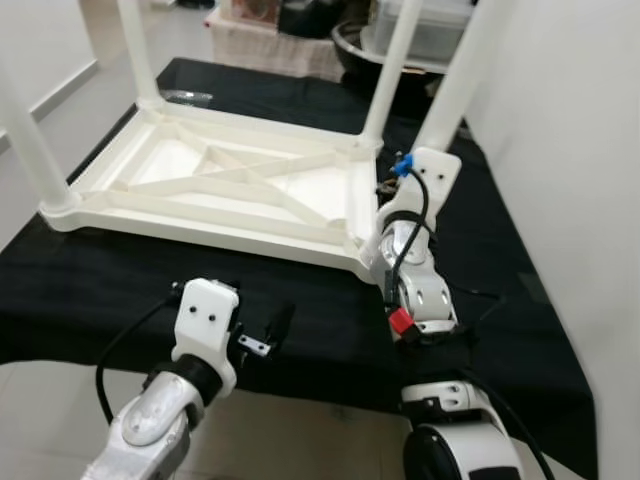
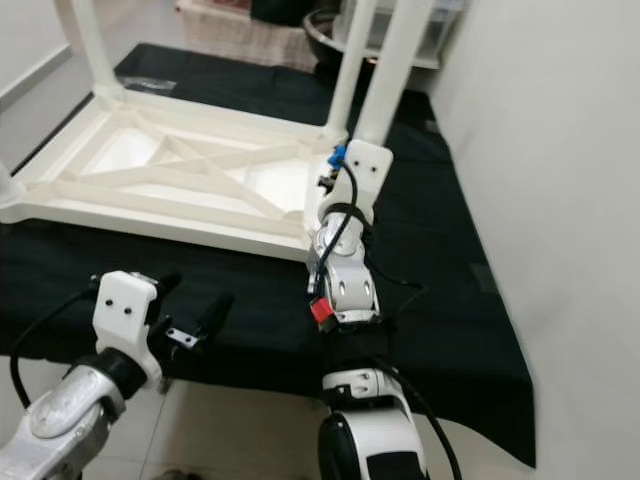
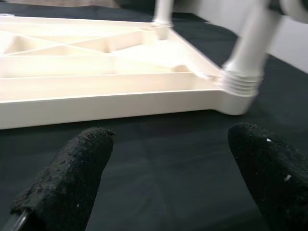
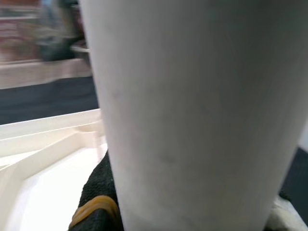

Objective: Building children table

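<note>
Four white legs stick up from the little white table (image 1: 215, 185), which lies upside down on a black cloth (image 1: 110, 285) spread over a surface. You can see crossed ribs and a raised rim on its underside. The plastic looks smooth and clean, and no writing or label can be read on it.

At the near right corner stands one leg (image 1: 455, 85), fat and round, with a ribbed ring where it meets the corner. The right gripper (image 4: 103, 192) is up against this leg. In the right wrist view the leg is very close, with a black finger (image 4: 98, 185) touching its side and a yellow band on that finger. The fingers look closed around the leg, holding it.

The left gripper (image 1: 265, 335) is low over the cloth, near the front edge, just in front of the table's near rim and not touching it. Its two fuzzy black fingers (image 3: 72, 178) are spread wide apart with nothing between them.

The cloth has a bare strip along the near side, between the table rim and the cloth's front edge. There is more bare cloth to the right of the table, up to a white wall (image 1: 570, 150). Pale floor (image 1: 60, 110) runs along the left side. At the far end sit a dark bowl (image 1: 355, 50) and some boxes (image 1: 260, 35), blurry
</note>
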Motion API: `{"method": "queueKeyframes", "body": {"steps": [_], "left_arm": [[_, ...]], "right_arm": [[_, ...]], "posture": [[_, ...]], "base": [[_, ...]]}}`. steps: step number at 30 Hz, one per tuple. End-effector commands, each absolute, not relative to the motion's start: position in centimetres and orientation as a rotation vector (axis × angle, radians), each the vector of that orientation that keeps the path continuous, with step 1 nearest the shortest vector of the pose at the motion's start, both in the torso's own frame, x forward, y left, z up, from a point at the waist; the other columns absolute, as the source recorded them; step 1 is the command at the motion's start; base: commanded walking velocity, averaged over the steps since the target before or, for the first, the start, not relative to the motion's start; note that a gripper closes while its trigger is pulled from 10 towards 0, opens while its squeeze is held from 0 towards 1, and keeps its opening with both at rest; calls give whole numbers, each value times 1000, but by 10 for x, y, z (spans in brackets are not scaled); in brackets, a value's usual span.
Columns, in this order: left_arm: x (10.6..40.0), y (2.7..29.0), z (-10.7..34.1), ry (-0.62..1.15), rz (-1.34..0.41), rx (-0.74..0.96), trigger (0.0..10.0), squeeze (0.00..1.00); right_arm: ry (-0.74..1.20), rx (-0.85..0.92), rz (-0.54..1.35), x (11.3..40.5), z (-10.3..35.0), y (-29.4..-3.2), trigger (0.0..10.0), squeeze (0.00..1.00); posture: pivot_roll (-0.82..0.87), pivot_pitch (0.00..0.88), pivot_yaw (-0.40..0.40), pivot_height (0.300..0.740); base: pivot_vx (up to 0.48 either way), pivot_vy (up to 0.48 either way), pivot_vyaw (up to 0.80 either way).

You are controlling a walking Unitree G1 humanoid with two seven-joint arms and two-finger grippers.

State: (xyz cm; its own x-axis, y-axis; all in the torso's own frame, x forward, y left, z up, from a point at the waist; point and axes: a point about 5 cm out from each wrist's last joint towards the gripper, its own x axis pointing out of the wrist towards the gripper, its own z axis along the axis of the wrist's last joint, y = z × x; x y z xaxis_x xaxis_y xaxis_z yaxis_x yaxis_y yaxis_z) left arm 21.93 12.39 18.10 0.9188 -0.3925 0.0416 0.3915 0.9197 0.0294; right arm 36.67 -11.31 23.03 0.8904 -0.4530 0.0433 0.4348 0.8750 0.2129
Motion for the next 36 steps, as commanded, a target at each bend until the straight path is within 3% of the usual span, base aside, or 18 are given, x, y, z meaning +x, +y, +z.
{"method": "queueKeyframes", "body": {"steps": [1, 3, 4, 5, 6, 7, 10, 11, 14, 19, 20, 26, 30, 33, 36], "left_arm": [[218, 125, 177, -32, -400, 23, 10000, 0], [218, 124, 177, -31, -400, 26, 10000, 0], [218, 124, 176, -31, -401, 26, 10000, 0], [218, 124, 176, -31, -401, 26, 10000, 0], [219, 123, 176, -32, -402, 26, 10000, 0], [219, 123, 176, -31, -402, 26, 10000, 0], [219, 122, 176, -31, -403, 24, 10000, 0], [220, 123, 175, -29, -402, 23, 10000, 0], [220, 122, 174, -27, -403, 21, 10000, 0], [220, 121, 173, -26, -405, 17, 10000, 0], [220, 121, 173, -25, -405, 16, 10000, 0], [219, 119, 171, -25, -409, 17, 10000, 0], [219, 119, 171, -27, -409, 16, 10000, 0], [219, 118, 171, -32, -411, 14, 10000, 0], [218, 118, 171, -33, -411, 14, 10000, 0]], "right_arm": [[173, 303, -524, 353, 186, -78, 0, 0], [186, 306, -539, 351, 187, -71, 0, 0], [187, 321, -536, 349, 188, -65, 2510, 0], [187, 321, -536, 349, 188, -65, 2510, 0], [172, 334, -520, 349, 190, -61, 5608, 0], [155, 326, -474, 350, 192, -59, 10000, 0], [152, 311, -391, 351, 194, -57, 10000, 0], [101, 275, -288, 351, 199, -60, 10000, 996], [47, 261, -257, 344, 205, -67, 10000, 1000], [5, 210, -258, 338, 211, -77, 10000, 1000], [-46, 216, -201, 338, 216, -78, 10000, 0], [-223, 176, 145, 335, 228, -94, 10000, 0], [-217, 140, 286, 340, 224, -109, 10000, 0], [-189, 90, 519, 355, 224, -129, 10000, 0], [-188, 88, 560, 358, 226, -132, 10000, 0]], "posture": [[127, 174, -115, 740], [129, 172, -115, 740], [129, 175, -115, 740], [129, 175, -115, 740], [129, 175, -117, 740], [129, 176, -116, 740], [122, 176, -115, 740], [113, 179, -114, 740], [107, 178, -118, 740], [104, 175, -117, 740], [102, 170, -118, 740], [97, 158, -122, 740], [95, 153, -122, 740], [102, 141, -132, 740], [105, 139, -133, 740]], "base": [[0, 0, 0], [0, 0, 0], [0, 0, 0], [0, 0, 0], [0, 0, 0], [0, 0, 0], [0, 0, 0], [0, 0, 0], [0, 0, 0], [0, 0, 0], [0, 0, 0], [0, 0, 0], [0, 0, 0], [0, 0, 0], [0, 0, 0]]}}
